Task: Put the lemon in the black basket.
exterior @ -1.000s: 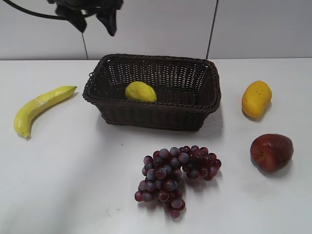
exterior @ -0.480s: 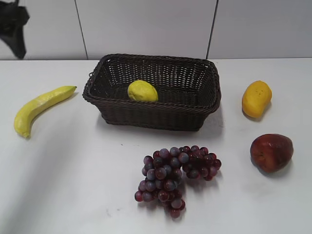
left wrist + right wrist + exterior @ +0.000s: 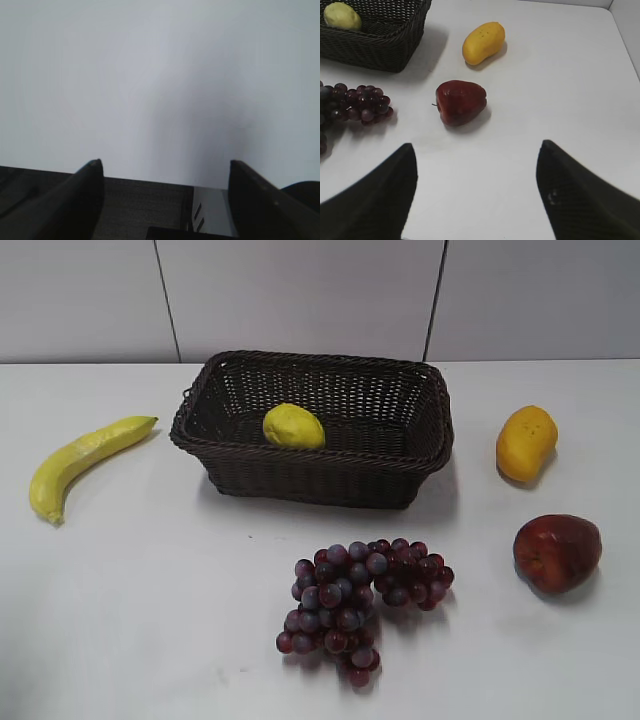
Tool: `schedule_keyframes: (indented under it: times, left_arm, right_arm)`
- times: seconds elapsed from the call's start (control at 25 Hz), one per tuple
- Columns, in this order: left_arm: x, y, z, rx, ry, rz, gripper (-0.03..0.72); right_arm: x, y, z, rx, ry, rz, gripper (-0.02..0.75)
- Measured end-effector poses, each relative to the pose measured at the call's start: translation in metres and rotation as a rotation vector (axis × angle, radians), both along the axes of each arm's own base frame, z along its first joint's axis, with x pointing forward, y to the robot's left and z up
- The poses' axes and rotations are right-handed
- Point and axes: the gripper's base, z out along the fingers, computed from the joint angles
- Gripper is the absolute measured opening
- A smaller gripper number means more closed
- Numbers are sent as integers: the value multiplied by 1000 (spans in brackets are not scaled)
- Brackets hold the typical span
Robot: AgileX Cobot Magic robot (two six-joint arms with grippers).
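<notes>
Inside the black basket (image 3: 312, 430) I see the lemon (image 3: 293, 426), lying on the woven floor toward the left half, close behind the near wall. Nothing touches it. My right wrist view catches the same lemon (image 3: 342, 15) at the top left, within the basket's corner (image 3: 385, 35).

Basket sits at the back middle of the white counter (image 3: 150, 600). To its left, apart from it, a banana (image 3: 82, 463) lies at a slant, tip pointing toward the basket. To its right, an orange-yellow oblong fruit (image 3: 526, 443); nearer me on that side, a dark red apple (image 3: 557, 552). A bunch of purple grapes (image 3: 357, 606) lies in front of the basket, not touching it.

No arm shows in the exterior view.

Left claw (image 3: 165, 175): spread wide, both dark fingers at the bottom edge, nothing between them; beyond it only a blurred pale surface.

Right claw (image 3: 476, 160): also spread wide and holding nothing, hanging above bare counter, with the apple (image 3: 460, 102) just ahead and the oblong fruit (image 3: 483, 42) farther on.
</notes>
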Motion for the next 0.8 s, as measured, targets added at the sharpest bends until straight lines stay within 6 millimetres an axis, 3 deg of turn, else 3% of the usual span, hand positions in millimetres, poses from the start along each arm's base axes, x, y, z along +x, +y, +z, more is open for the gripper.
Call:
schedule_keyframes:
  times: [0.48, 0.8]
  left_arm:
    - [-103, 3, -17, -50, -192, 15, 572]
    - [-150, 5, -17, -69, -478, 11, 565]
  right_arm:
    - [0, 0, 0, 1, 0, -1, 561]
    - [0, 0, 0, 0, 0, 0, 561]
